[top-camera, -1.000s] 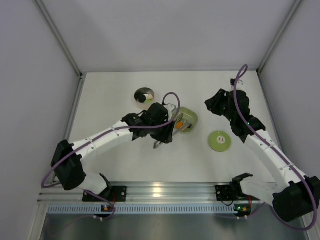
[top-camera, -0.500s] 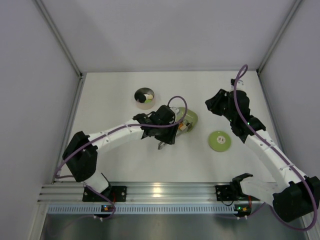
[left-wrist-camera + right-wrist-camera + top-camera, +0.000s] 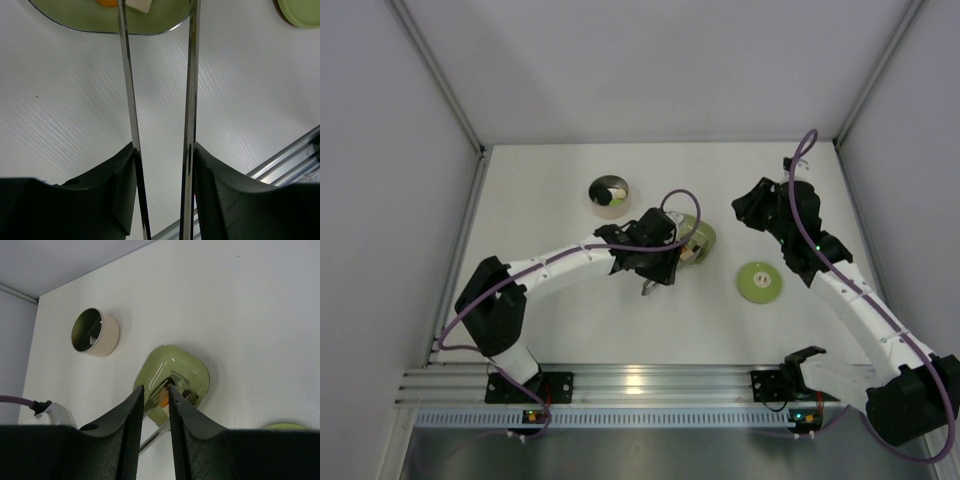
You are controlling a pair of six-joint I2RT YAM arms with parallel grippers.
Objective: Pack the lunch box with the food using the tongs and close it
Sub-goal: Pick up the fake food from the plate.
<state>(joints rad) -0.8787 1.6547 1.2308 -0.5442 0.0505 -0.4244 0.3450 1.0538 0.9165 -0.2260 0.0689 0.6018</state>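
**Top external view:** the left gripper (image 3: pixel 660 268) is shown clamped on the tongs (image 3: pixel 649 288), whose tips are directed ahead of it into the green dish (image 3: pixel 705 232). The lunch box (image 3: pixel 610 194) stands uncovered beyond and to the left of this gripper, with dark and pale pieces inside that are too small to be identified. Its lid (image 3: pixel 759 282) lies flat on the table (image 3: pixel 550 190) to the gripper's right, apart from the dish. The right gripper (image 3: pixel 752 205) is held above the table, beyond the lid. **Left wrist view:** the two arms of the tongs (image 3: pixel 190 75) are pressed between the fingers (image 3: pixel 220 200), with a gap left between the arms, and extend forward over the dish (image 3: pixel 75 20). There an orange piece (image 3: pixel 107 2) and a cream piece (image 3: pixel 141 5) lie beside the left-hand arm, and the lid (image 3: pixel 300 12) is seen ahead to the right. **Right wrist view:** the right gripper (image 3: pixel 155 389) is seen with its jaws narrowly parted and nothing between them. The dish (image 3: pixel 192 372) lies ahead and below with the orange piece (image 3: pixel 163 399) in it, and the lunch box (image 3: pixel 100 335) lies farther ahead to the left.
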